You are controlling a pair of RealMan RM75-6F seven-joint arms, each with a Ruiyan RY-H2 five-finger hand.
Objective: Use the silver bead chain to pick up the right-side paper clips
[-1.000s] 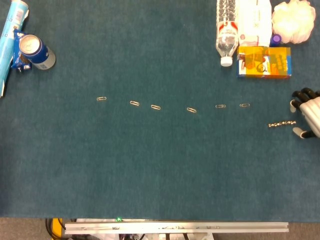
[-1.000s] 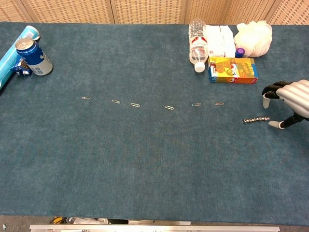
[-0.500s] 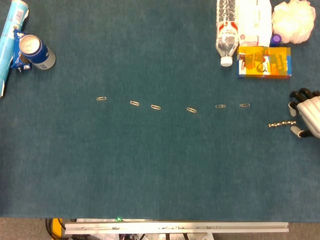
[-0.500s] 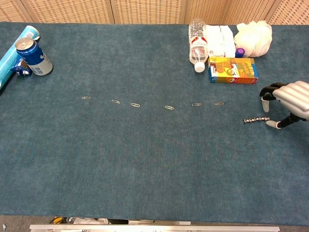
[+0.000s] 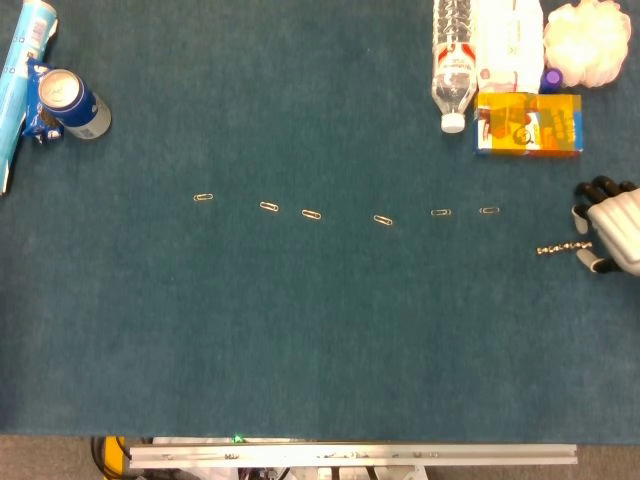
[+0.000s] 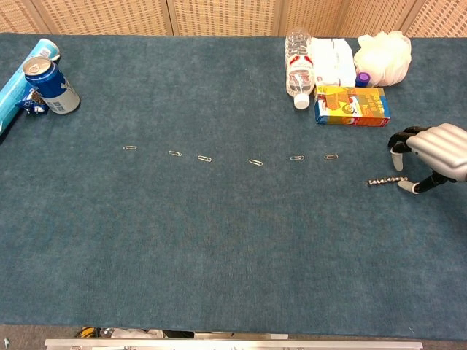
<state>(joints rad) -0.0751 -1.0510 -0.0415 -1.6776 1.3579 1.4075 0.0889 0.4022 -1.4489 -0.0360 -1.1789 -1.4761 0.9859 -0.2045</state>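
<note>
Silver bead chain (image 5: 563, 247) is lying on the blue table (image 5: 320, 330) at the right of the frame, its right end meeting the thumb tip of the right robot hand (image 5: 611, 230). That robot hand is hovering with fingers spread and released, grasping nothing. The paper clips (image 5: 489, 210) are sitting in a row, just up-left of the chain.

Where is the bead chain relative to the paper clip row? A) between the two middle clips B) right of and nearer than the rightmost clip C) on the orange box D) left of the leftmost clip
B: the silver bead chain lies past the rightmost paper clip, just beside the right hand.
</note>
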